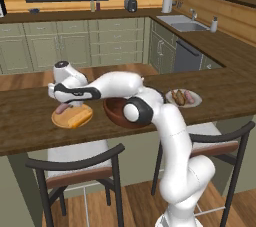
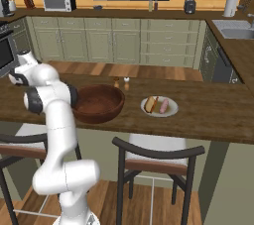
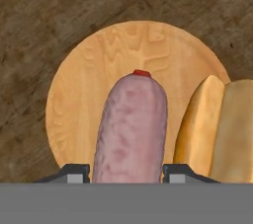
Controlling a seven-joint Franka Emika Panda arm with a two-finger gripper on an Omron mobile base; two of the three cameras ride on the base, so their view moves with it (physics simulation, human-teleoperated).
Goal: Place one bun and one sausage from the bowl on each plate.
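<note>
My gripper (image 3: pixel 126 172) has the sausage (image 3: pixel 130 129) pinched over the tan wooden plate (image 3: pixel 84 94); bun (image 3: pixel 217 129) is cut off at the frame edge.

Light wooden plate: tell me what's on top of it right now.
A bun lies on the light wooden plate. Beside it, a sausage sits between the hand's fingers over the plate; whether it touches the wood is hidden.

— What colours do we see?
— We see a pink sausage (image 3: pixel 129 129) with a red tip, a yellow-gold bun (image 3: pixel 217 129), and a light tan plate (image 3: pixel 84 99) with wavy lines.
— And the counter (image 3: pixel 44 16)?
— Dark brown, streaky wood.
</note>
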